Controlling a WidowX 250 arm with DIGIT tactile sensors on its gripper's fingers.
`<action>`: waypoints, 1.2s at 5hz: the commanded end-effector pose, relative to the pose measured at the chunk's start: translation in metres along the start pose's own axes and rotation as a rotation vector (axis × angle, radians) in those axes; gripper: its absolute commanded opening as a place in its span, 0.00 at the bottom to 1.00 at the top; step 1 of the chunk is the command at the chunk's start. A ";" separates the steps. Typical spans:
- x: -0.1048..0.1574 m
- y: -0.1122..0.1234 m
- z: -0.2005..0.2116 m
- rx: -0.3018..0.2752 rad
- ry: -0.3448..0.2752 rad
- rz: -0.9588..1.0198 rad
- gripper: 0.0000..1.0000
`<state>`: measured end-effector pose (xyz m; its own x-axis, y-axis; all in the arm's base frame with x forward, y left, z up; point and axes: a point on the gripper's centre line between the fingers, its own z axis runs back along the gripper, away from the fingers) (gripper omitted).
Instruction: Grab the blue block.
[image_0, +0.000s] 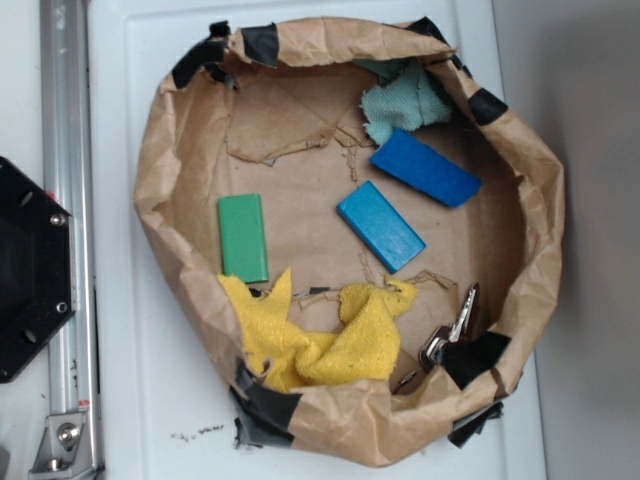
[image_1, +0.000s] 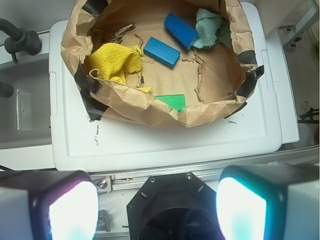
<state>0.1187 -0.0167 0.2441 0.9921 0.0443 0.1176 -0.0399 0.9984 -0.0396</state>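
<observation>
Currently I see the claw (image_1: 157, 210) only in the wrist view, where its two glowing pads (image_1: 72, 212) sit far apart at the bottom corners, with nothing between them. It hangs above the black base plate (image_1: 172, 212), well short of the paper bag (image_0: 175, 150) and touching none of its contents.

I take the paper bag as my landmark: a crumpled brown ring with black tape patches along its rim, resting on the white surface (image_0: 130, 400).

Inside the bag, near its centre, lies the blue block (image_0: 380, 226), flat and turned diagonally, sky-blue in colour. In the wrist view it shows toward the far middle of the bag.

A darker royal-blue block (image_0: 425, 167) lies just beside it, toward the bag's upper right in the exterior view; the two look close at one corner, but I cannot tell whether they touch. A teal cloth (image_0: 400, 100) is bunched against the bag wall, touching the far end of the darker block.

The green block (image_0: 243, 238) lies flat on the bag's left side, well apart from the blue block. A yellow cloth (image_0: 320, 335) is heaped along the bag's lower wall, just below the green block. A set of keys (image_0: 452, 335) rests at the bag's lower right, beside the yellow cloth.
</observation>
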 end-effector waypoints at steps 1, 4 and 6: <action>0.000 0.000 0.000 0.000 0.000 0.000 1.00; 0.139 0.007 -0.114 0.153 -0.026 -0.247 1.00; 0.161 0.008 -0.159 0.100 -0.146 -0.496 1.00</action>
<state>0.2933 -0.0006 0.0918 0.8672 -0.4566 0.1987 0.4363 0.8891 0.1384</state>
